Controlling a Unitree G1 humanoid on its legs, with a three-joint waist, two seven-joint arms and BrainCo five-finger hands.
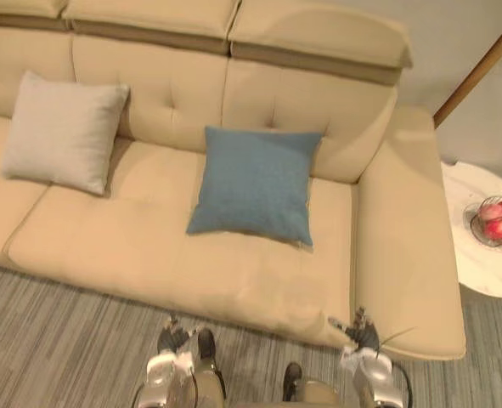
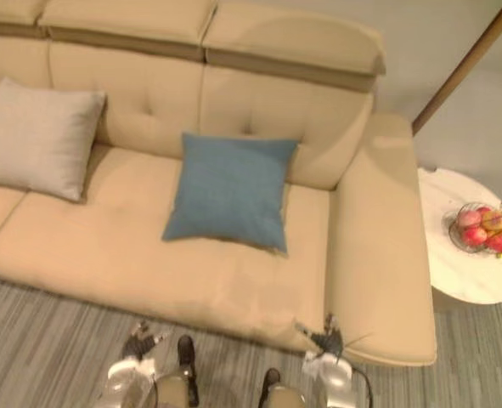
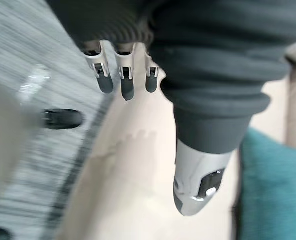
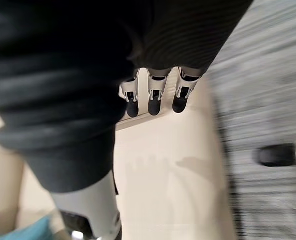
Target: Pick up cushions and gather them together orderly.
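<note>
We are looking at a home living room. A wide beige sofa [image 1: 149,246] with a buttoned back and padded headrests fills most of the frame. A pale grey cushion [image 1: 62,132] sits at upper left and a blue cushion [image 1: 255,183] in the middle. At the right edge a small round white side table [image 1: 480,272] carries a wire bowl [image 1: 497,223] of red fruit. Grey striped carpet [image 1: 55,340] runs along the bottom, and a slanted wooden pole [image 1: 480,68] crosses the upper right.

Blue cushion [image 1: 255,183] leaning on sofa [image 1: 140,246] backrest mid-seat, beige cushion [image 1: 62,132] propped likewise, well apart leftward
</note>
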